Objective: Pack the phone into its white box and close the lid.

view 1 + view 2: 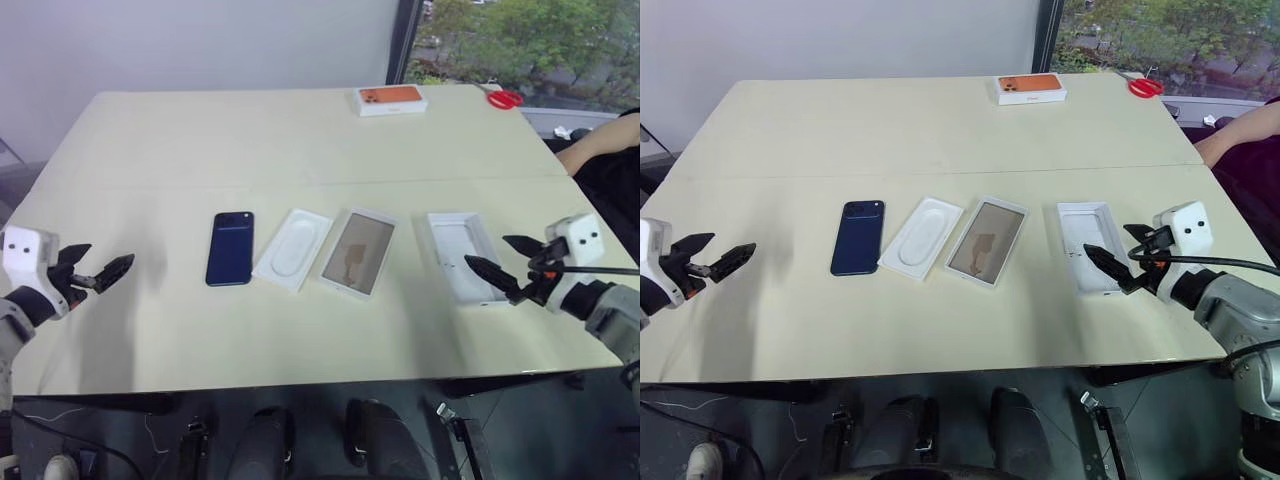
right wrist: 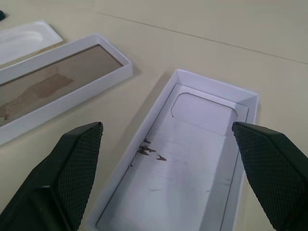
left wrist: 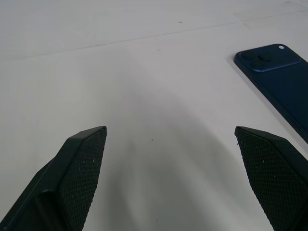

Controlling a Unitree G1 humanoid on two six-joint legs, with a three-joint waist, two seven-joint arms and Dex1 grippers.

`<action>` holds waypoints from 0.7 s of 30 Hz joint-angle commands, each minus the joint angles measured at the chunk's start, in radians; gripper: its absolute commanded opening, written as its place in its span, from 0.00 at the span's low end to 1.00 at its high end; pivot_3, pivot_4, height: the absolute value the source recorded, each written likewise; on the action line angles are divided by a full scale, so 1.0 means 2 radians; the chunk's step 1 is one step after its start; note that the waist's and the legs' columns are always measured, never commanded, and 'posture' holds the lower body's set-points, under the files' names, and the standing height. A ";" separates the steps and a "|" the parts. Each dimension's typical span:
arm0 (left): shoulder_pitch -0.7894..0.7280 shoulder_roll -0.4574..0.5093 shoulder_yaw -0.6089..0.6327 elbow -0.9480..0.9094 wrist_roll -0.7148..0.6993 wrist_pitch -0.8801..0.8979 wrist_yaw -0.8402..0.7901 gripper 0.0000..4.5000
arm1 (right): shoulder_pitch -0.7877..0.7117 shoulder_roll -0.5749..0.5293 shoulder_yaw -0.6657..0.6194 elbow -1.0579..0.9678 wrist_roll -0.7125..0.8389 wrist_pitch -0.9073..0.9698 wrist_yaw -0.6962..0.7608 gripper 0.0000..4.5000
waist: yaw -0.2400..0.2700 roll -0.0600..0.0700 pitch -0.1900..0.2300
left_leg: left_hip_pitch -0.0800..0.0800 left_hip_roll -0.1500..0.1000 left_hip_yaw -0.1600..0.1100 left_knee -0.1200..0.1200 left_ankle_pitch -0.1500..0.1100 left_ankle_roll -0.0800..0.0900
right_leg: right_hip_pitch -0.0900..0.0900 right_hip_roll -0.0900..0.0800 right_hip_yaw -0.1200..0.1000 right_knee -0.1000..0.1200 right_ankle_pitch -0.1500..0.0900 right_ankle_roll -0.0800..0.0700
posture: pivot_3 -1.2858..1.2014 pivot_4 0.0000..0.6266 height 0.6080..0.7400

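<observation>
Phone (image 1: 230,248) flat, camera end far

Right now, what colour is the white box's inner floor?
Beige-brown, with darker blotches; the white box shows best in the right wrist view.

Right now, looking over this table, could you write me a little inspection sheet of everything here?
Surface: cream table, two boards meeting at a seam.
Job's things: phone face down, camera end away from the robot; white box open, brown floor showing; lid lying inside up, on the robot's right.
Clutter: white insert between phone and box; orange-pictured box and red scissors at the far edge.
Grippers: left gripper open, holding nothing, left of the phone; right gripper open, holding nothing, at the lid.
Cables: black cable along the right wrist.
Surroundings: grey wall, window with trees, a person's arm at the far right.
</observation>
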 commanded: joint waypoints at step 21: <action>-0.024 -0.077 -0.069 -0.152 -0.049 0.069 0.039 1.00 | -0.036 -0.006 0.041 -0.058 0.023 0.009 0.016 1.00 | 0.001 0.000 0.000 | 0.000 0.000 0.000 0.001 0.000 0.000 | 0.000 0.000 0.000 0.001 0.000 0.000 | 0.52 0.24 1.00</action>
